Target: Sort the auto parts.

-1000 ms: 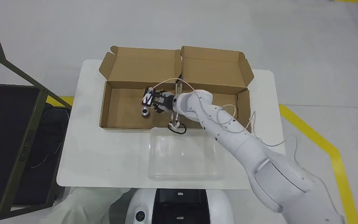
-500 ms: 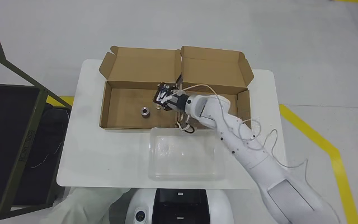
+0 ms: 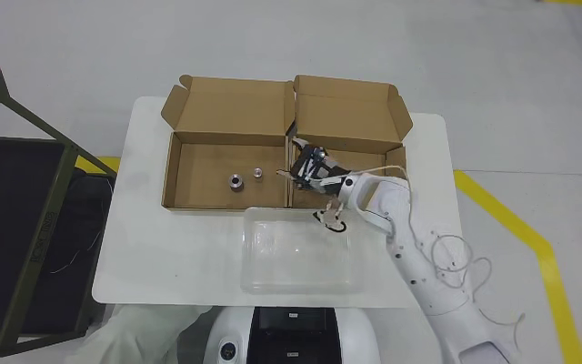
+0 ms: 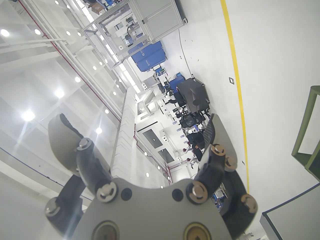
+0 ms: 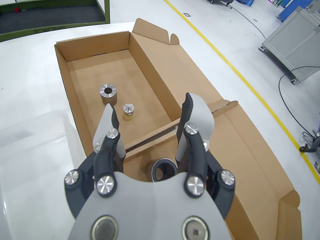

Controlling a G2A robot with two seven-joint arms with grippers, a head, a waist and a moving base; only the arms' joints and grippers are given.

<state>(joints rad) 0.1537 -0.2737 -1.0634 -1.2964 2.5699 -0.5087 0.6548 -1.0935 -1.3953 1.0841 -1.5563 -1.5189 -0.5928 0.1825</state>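
Above cardboard divider (image 5: 150, 138) between two open boxes, my right gripper (image 5: 150, 106) hangs, fingers spread wide, holding nothing. Directly beneath, on right box (image 5: 250, 163) floor: dark ring-shaped part (image 5: 163, 171), stiff-looking, probably light; best pinched across rim. Left box (image 5: 97, 46) holds steel bushing (image 5: 108, 94) with centre bore and smaller steel plug (image 5: 128, 111), just beside each other. Both smooth, hard, likely heavy and slippery; grip curved sides squarely. My left gripper (image 4: 136, 126), off table, also spread, empty.
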